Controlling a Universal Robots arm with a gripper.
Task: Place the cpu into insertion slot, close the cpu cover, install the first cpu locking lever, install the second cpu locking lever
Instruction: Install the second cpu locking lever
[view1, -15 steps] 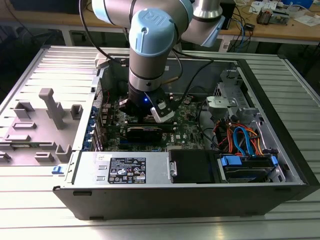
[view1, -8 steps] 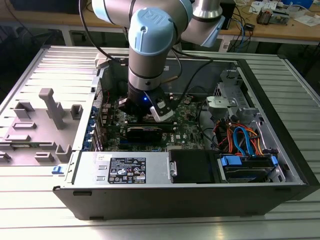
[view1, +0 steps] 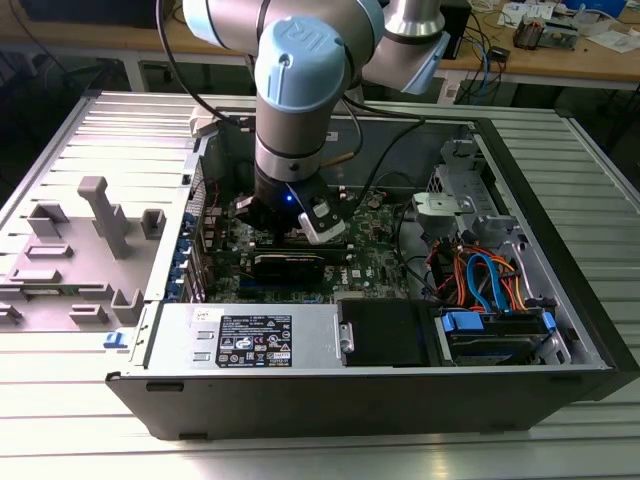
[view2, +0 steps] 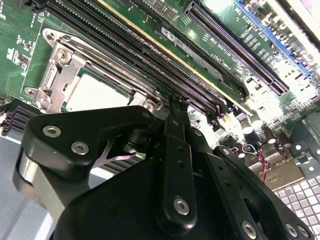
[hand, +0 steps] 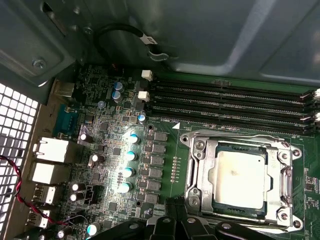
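The gripper (view2: 172, 107) fills the near part of the second wrist view, its black fingers (view2: 176, 150) drawn together to a narrow tip with nothing held between them, just beside the insertion slot (view2: 55, 75). In the first wrist view the cpu (hand: 239, 179) lies flat inside the insertion slot (hand: 200, 165), the cpu cover (hand: 286, 175) down around it as a silvery frame. The memory slots (hand: 225, 102) run alongside the socket. In the exterior view the arm (view1: 290, 110) reaches down into the open computer case (view1: 380, 395) on the tabletop (view1: 320, 455).
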